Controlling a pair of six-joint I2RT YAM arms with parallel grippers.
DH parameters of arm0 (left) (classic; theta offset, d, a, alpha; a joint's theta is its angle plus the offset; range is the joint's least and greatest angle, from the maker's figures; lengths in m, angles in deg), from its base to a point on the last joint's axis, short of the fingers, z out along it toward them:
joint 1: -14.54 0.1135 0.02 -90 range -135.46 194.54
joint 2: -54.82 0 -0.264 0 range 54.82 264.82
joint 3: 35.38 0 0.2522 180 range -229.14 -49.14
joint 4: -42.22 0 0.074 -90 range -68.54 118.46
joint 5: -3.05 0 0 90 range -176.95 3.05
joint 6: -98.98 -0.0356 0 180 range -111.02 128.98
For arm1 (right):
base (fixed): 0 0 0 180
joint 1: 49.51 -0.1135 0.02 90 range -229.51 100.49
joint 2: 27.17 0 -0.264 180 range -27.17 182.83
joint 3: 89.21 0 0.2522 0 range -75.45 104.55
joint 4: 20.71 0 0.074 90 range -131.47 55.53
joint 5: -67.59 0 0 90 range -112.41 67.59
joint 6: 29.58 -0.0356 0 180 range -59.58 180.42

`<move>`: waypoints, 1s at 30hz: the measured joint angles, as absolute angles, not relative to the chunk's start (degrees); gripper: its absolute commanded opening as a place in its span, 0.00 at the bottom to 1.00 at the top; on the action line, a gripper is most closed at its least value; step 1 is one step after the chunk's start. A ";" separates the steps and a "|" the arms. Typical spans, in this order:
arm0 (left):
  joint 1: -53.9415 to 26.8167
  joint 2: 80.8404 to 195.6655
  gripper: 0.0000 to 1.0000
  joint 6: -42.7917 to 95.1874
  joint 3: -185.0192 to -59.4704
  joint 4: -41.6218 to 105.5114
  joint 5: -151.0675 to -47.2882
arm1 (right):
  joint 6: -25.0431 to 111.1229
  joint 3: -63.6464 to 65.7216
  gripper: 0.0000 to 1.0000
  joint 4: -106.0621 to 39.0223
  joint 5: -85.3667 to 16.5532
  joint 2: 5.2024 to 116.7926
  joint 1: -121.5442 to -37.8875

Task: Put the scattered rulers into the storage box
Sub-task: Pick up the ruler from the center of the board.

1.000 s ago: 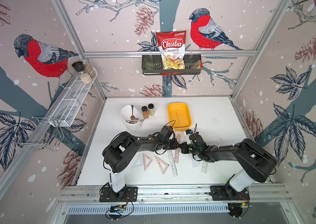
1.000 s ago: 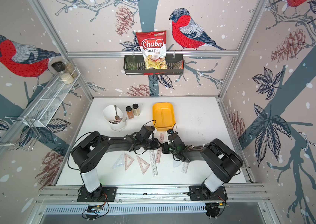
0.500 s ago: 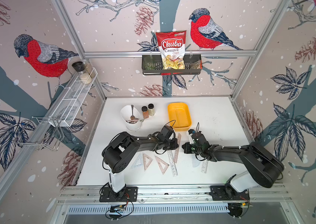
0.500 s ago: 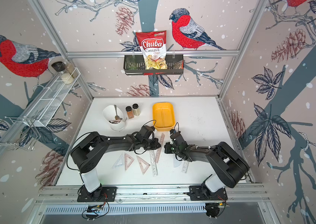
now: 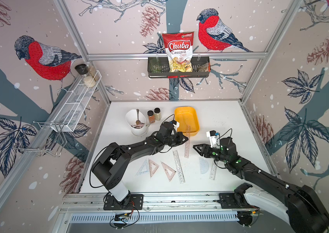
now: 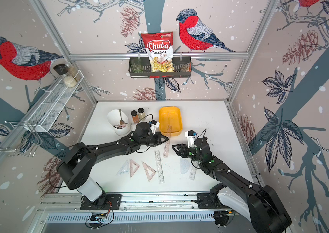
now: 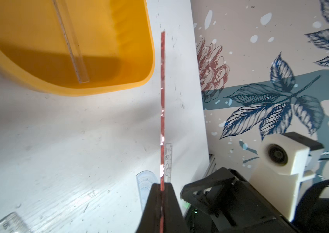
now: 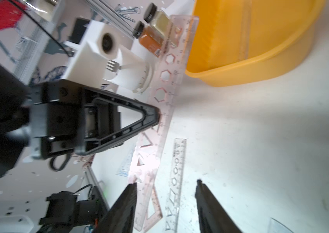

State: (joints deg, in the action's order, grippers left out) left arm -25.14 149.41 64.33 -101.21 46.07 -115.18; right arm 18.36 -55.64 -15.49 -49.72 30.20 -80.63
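Note:
A pinkish straight ruler (image 5: 187,141) hangs over the table with my left gripper (image 5: 186,139) shut on its middle; its far end reaches the near rim of the yellow storage box (image 5: 197,121). In the left wrist view the ruler (image 7: 162,90) stands edge-on between the shut jaws of that gripper (image 7: 161,185), beside the box (image 7: 119,60), which holds a clear ruler (image 7: 70,44). My right gripper (image 5: 194,147) is open just right of the ruler, touching nothing; its wrist view shows the jaws apart (image 8: 166,182). Several rulers lie in front: set squares (image 5: 153,167), a straight ruler (image 5: 178,166), a protractor (image 5: 203,165).
A white bowl (image 5: 137,129) with a spoon and two spice jars (image 5: 154,116) stand left of the box. A dark wire basket (image 5: 178,71) with a chips bag hangs on the back wall. A white wire shelf (image 5: 72,100) runs along the left wall.
The left gripper has shut on the pinkish ruler. The right gripper has opened, let go of it and drawn back to the right.

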 measured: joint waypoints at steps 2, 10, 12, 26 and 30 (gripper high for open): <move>-24.51 149.41 0.00 66.91 -100.60 49.15 -117.19 | 15.67 -56.01 0.61 -11.93 -53.04 30.66 -80.17; -23.83 149.48 0.00 73.64 -99.51 58.88 -121.32 | 9.01 -55.11 0.55 -0.91 -61.06 38.04 -79.95; -23.75 149.48 0.00 74.34 -99.47 59.88 -121.52 | 7.54 -54.83 0.49 0.42 -62.07 39.11 -80.02; -23.24 148.67 0.00 75.13 -98.66 62.90 -121.32 | 5.05 -52.54 0.02 2.94 -63.49 41.76 -79.93; -22.85 147.92 0.09 74.82 -98.66 62.64 -120.75 | 6.38 -50.50 0.00 0.34 -63.51 42.17 -79.88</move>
